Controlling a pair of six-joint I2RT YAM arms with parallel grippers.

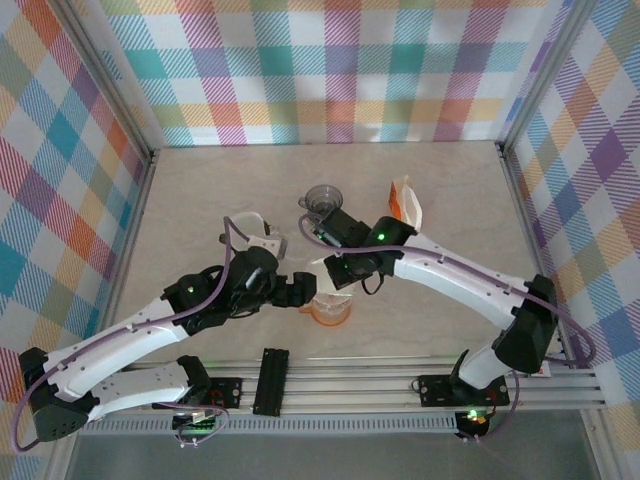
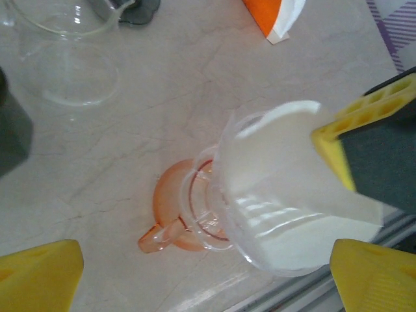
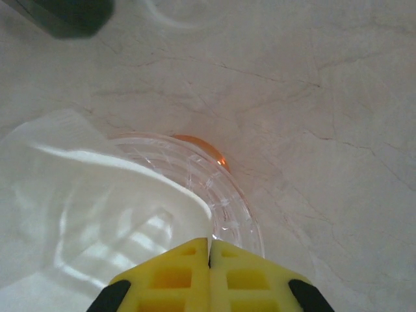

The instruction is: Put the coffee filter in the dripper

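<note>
The dripper (image 2: 195,214) is a clear ribbed cone on an orange base with a handle, standing near the table's front edge (image 1: 330,313). The white coffee filter (image 2: 286,188) lies inside the cone, one edge rising above the rim. My right gripper (image 3: 209,250) is shut on that edge of the filter (image 3: 97,208), just inside the dripper's rim (image 3: 231,198); one of its yellow fingers (image 2: 364,123) rests over the paper. My left gripper (image 2: 208,279) stands open, its fingers wide apart to the left of the dripper and not touching it. From above, left gripper (image 1: 300,294) and right gripper (image 1: 340,274) nearly meet at the dripper.
A clear glass vessel (image 1: 323,198) stands behind the dripper, also at the upper left of the left wrist view (image 2: 68,55). An orange and white pouch (image 1: 405,205) stands to its right. The aluminium rail (image 1: 400,380) runs along the near edge.
</note>
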